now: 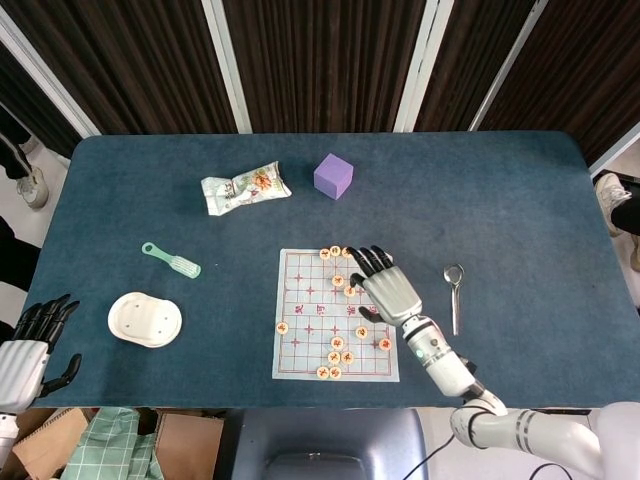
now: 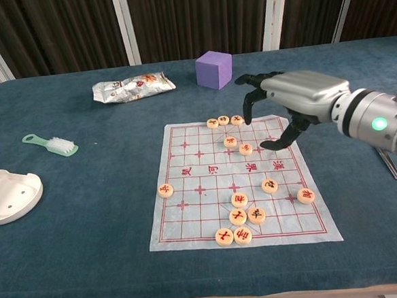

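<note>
Nearest, at the near edge well left of the game board (image 1: 336,314), the left hand (image 1: 22,349) hangs off the table (image 1: 520,200) with fingers apart, holding nothing. The white dish (image 1: 145,319) lies left of the board. Over the board's right half the right hand (image 1: 388,285) hovers, fingers spread and curled downward above the round pieces (image 2: 245,149), gripping none. Right of the board lies the spoon (image 1: 454,292); beyond the board stands the purple cube (image 2: 214,69).
</note>
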